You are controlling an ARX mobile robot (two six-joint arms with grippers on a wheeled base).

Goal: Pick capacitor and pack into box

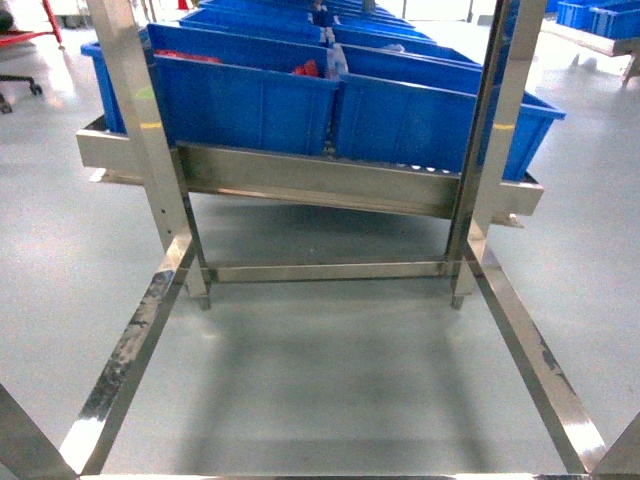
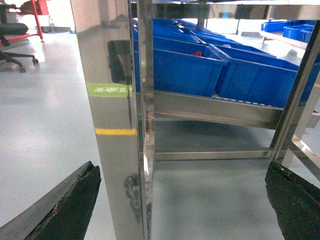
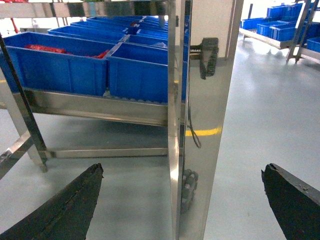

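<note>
- Head view: legs and lower frame of a steel table (image 1: pixel 150 150) straight ahead, blue crates (image 1: pixel 245 100) in rows on a separate stand behind it. Red parts (image 1: pixel 305 68) show over the rim of the front-left crate; too small to identify. Front-right crate: contents hidden by its wall. No pink box anywhere here. Just a dark edge of each arm in the bottom corners, bare floor (image 1: pixel 320 380) inside the lower frame.
- Left wrist view: left gripper (image 2: pixel 185 200) wide open, holding nothing; dark fingers (image 2: pixel 70 205) sit at the two bottom corners. Table upright (image 2: pixel 117 120) is right in front of the camera, just beside the claw. Crates beyond it on the stand, a speck of red (image 2: pixel 198 52) in one.
- Right wrist view: right gripper (image 3: pixel 182 200) also spread wide and empty, fingers (image 3: pixel 65 205) at the bottom corners, the other upright (image 3: pixel 200 120) dead ahead. Red pieces (image 3: pixel 45 48) lie in the near-left crate (image 3: pixel 55 65); the crate beside it shows no clear contents.
- Step in hand, my read: still approach, nothing picked. Both claws sit low and outside the uprights, so raise them above the table top before reaching for anything.
- Pink box not in any view; locate it before committing to a grasp.
</note>
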